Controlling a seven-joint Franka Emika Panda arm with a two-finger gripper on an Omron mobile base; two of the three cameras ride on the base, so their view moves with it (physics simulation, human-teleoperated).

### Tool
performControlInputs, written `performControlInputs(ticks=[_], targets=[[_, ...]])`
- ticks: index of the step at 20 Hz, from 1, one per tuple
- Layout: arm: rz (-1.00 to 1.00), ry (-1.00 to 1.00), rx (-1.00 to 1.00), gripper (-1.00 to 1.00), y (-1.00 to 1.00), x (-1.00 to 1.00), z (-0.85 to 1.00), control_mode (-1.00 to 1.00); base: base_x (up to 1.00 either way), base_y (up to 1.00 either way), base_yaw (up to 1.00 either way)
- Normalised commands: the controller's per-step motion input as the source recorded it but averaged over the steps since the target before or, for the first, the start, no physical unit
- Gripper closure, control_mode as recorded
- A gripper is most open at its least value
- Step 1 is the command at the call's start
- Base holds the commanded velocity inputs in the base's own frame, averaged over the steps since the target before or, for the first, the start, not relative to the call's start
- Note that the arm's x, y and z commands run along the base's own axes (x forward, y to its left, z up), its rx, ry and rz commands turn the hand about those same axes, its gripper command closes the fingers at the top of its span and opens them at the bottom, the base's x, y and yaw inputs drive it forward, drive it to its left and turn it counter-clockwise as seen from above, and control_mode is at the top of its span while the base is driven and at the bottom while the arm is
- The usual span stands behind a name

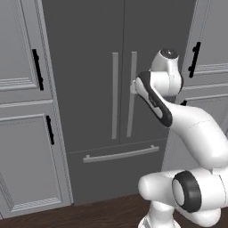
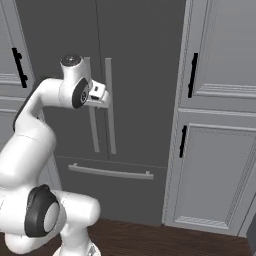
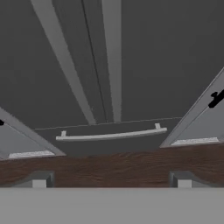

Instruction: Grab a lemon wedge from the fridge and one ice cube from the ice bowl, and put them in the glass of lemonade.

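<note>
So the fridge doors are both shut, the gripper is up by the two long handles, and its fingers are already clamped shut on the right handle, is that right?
Not quite. The fridge doors are shut and the gripper is up by the two long handles, but it is open, not clamped. The hand view shows its two fingertips standing wide apart with nothing between them.

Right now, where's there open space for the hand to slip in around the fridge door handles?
The open hand sits in front of the right handle, with open space between them. The thin gap between the right and left handle is tight. Bare door panel lies right of the right handle, bordered by the grey cabinet, and above the drawer handle.
</note>
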Motion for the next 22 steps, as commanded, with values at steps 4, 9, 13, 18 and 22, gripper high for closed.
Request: performControlInputs(ticks=[4, 9, 13, 18, 22], targets=[[-0.02, 0.0, -0.01, -1.0, -0.08, 0.82, -0.29, -1.0, 0.0, 0.0, 0.0], [0.02, 0.01, 0.0, -1.0, 0.0, 1.0, -0.42, -1.0, 0.0, 0.0, 0.0], [0.05, 0.0, 0.0, -1.0, 0.0, 0.96, -0.48, -1.0, 0.0, 0.0, 0.0], [0.02, 0.0, 0.0, -1.0, -0.1, 0.5, -0.34, -1.0, 0.0, 0.0, 0.0], [0.04, -0.01, 0.0, -1.0, -0.23, 0.34, -0.05, -1.0, 0.0, 0.0, 0.0]])
